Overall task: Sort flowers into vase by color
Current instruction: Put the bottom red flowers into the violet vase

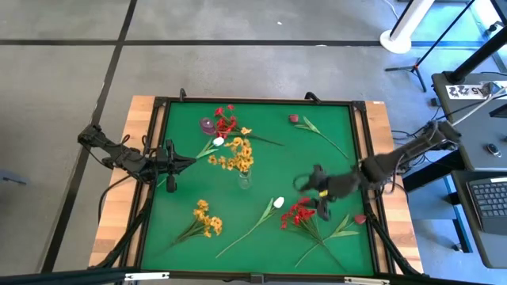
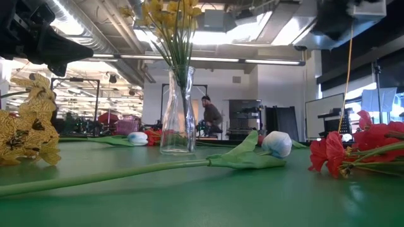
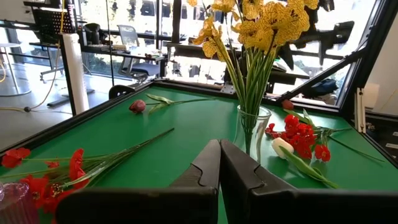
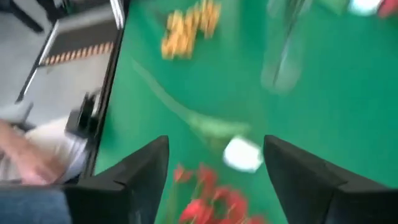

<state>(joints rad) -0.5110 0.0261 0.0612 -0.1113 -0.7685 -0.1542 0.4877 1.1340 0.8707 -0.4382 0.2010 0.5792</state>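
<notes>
Yellow-orange flowers are held upright in the glass vase mid-tabletop; the right pincer is spread above red flowers; the left pincer is pressed together.

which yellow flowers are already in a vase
The yellow spray standing in the clear glass vase at mid-table. The other yellow spray lies flat on the green mat, toward the left arm's side.
</notes>
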